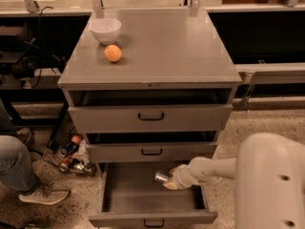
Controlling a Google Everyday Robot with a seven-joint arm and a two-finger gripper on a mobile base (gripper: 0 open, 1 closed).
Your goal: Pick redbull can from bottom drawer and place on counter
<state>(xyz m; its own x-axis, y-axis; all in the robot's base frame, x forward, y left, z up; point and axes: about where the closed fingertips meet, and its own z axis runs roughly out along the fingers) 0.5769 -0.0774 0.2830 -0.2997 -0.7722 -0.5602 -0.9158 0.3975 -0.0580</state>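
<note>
The bottom drawer (pixel 138 202) is pulled open, and its flat grey floor shows. My gripper (pixel 172 179) reaches into it from the right, at the end of the white arm (pixel 214 168). It is shut on the redbull can (pixel 161 177), whose silver end sticks out to the left. The can is held a little above the drawer floor, just under the front of the middle drawer (pixel 151 151). The counter (pixel 167 46) is the grey top of the cabinet.
A white bowl (pixel 105 30) and an orange fruit (pixel 113 53) sit on the counter's back left. The top drawer (pixel 150 117) is slightly open. Red-and-blue cans and clutter (pixel 71 156) lie on the floor to the left, by a person's leg and shoe (pixel 28 185).
</note>
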